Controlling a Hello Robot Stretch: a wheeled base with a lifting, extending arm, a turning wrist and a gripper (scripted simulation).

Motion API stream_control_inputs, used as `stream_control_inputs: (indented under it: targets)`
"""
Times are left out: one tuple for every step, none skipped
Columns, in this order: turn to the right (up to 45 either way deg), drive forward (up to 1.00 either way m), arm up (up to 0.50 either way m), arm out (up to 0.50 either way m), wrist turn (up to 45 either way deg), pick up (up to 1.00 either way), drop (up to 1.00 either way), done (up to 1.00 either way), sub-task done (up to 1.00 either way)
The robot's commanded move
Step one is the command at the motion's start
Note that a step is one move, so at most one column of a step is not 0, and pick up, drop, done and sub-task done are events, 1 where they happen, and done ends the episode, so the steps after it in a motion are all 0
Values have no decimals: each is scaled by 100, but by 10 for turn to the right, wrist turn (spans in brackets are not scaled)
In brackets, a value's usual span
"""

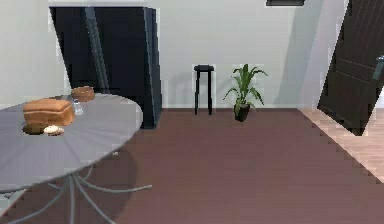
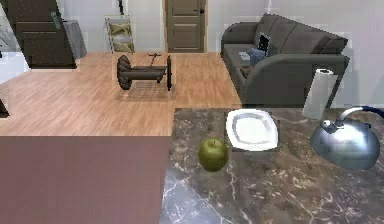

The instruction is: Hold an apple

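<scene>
A: What was the worktop [image 2: 300, 190] like?
B: Dark veined stone, polished. The kettle [image 2: 348, 140] on it looked like shiny metal, and the plate [image 2: 252, 129] was smooth, glossy white.
A: And the apple [image 2: 212, 154]?
B: Smooth green skin with a faint sheen. The roll [image 2: 319, 92] looked like matt white paper, the sofa [image 2: 285, 62] grey cloth, the floor [image 2: 90, 100] pale wood planks.
A: Ahead?
B: The loaf [image 1: 48, 112] had a rough brown crust.

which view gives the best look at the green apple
The arm side view: the green apple sits whole and unobstructed on the dark marble counter, beside a white plate. The forward view looks at a round grey table with bread, a stool and a potted plant.
</scene>
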Motion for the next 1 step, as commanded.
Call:
stream_control_inputs:
  targets:
    - [0,0,50,0,0,0,0,0,0]
